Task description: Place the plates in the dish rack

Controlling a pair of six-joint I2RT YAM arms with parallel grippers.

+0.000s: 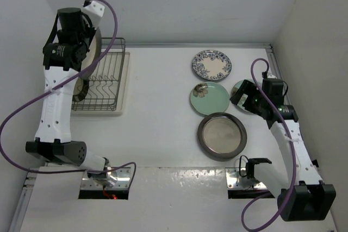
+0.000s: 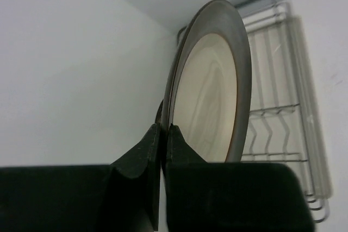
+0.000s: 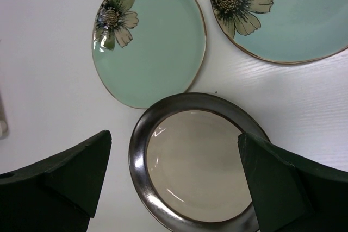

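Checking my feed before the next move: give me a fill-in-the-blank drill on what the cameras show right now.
The plate clamped by the left gripper has a dark rim and a ___ centre.
The right gripper, above a dark-rimmed plate lying flat on the table, is ___ and holds nothing.
Beside that plate lie ___ mint-green plates.
In the top view the dish rack stands at the table's ___ side.
Missing words: cream; open; two; left.
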